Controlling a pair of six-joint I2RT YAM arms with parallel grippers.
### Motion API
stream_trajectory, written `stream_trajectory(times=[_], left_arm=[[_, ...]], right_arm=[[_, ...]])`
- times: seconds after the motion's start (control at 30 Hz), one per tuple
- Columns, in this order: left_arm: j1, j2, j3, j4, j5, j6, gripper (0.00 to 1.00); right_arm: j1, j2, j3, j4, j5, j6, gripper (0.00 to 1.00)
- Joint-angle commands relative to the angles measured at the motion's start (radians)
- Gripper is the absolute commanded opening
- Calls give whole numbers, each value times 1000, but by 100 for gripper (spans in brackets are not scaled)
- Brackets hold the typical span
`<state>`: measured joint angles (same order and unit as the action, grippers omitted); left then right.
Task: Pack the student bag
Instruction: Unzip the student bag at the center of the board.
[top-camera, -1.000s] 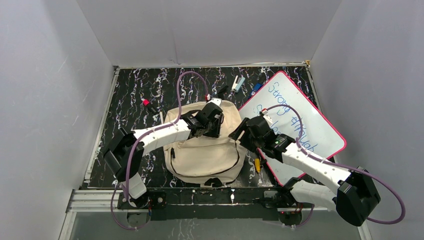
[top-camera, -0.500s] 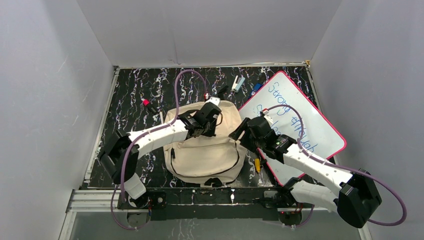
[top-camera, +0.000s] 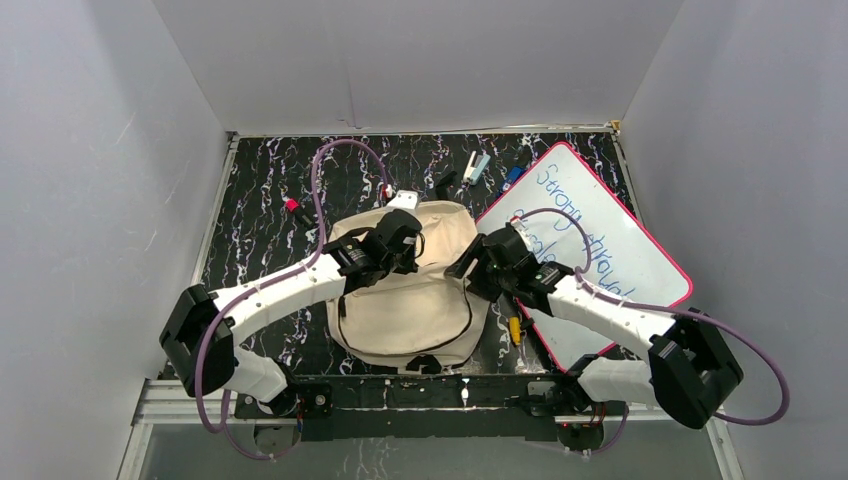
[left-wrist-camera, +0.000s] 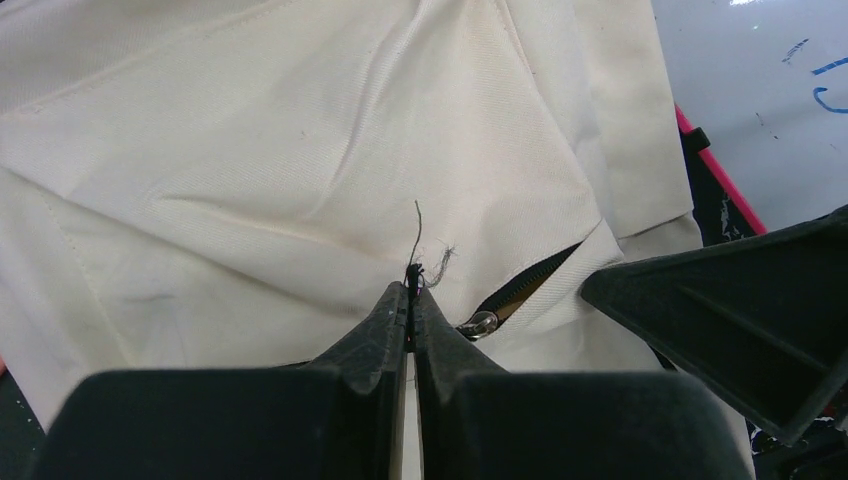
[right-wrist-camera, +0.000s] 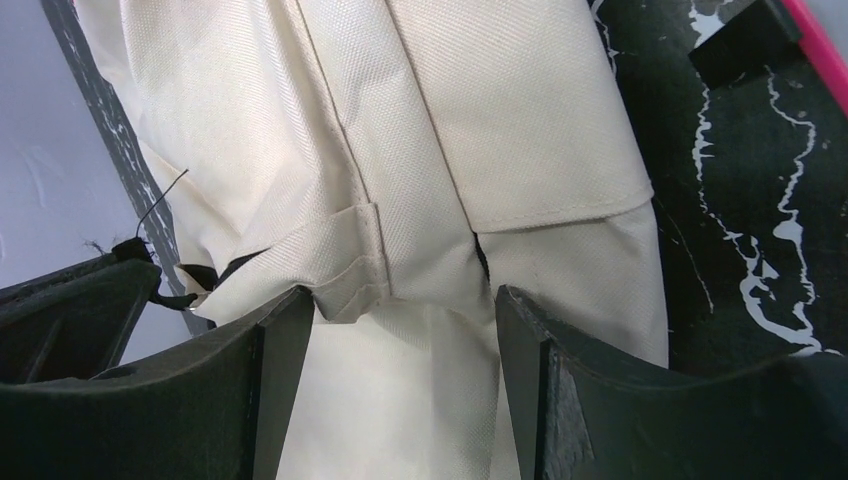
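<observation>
Cream canvas of the student bag (top-camera: 410, 305), lying on the table (top-camera: 260, 190), is slumping limp and light, so my left pincer (left-wrist-camera: 411, 290) is pinching its zipper pull (left-wrist-camera: 413, 272) tight while my right pincer (right-wrist-camera: 400, 300) is straddling a fold, jaws apart.

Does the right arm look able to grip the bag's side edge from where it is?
Probably yes. The right gripper stands open with a fold of the student bag already between its jaws. The left gripper, shut on the black zipper cord, sits close beside it, not across.
</observation>
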<state>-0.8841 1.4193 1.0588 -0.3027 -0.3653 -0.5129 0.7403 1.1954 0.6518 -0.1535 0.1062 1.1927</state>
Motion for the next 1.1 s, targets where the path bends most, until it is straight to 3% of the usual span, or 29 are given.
stream_trajectory(times=[0.0,0.27,0.5,0.67,0.8,1.07], left_arm=[[2,-19,-13,14,-49,-13,0],[2,-18,-17,33,-36,-13,0],[2,-23,-22,42,-29,-15,0],[2,-32,-32,37,-36,-13,0],[2,-42,-46,17,-62,-12,0],[23,-81,-82,-112,-204,-38,0]], right_arm=[[-4,23,74,76,-34,-25,74],[-5,-28,51,142,-15,-59,60],[-5,25,61,170,-31,-83,53],[-7,28,62,201,-27,-125,28],[-8,-2,42,195,9,-142,0],[-15,-70,26,74,121,-161,0]])
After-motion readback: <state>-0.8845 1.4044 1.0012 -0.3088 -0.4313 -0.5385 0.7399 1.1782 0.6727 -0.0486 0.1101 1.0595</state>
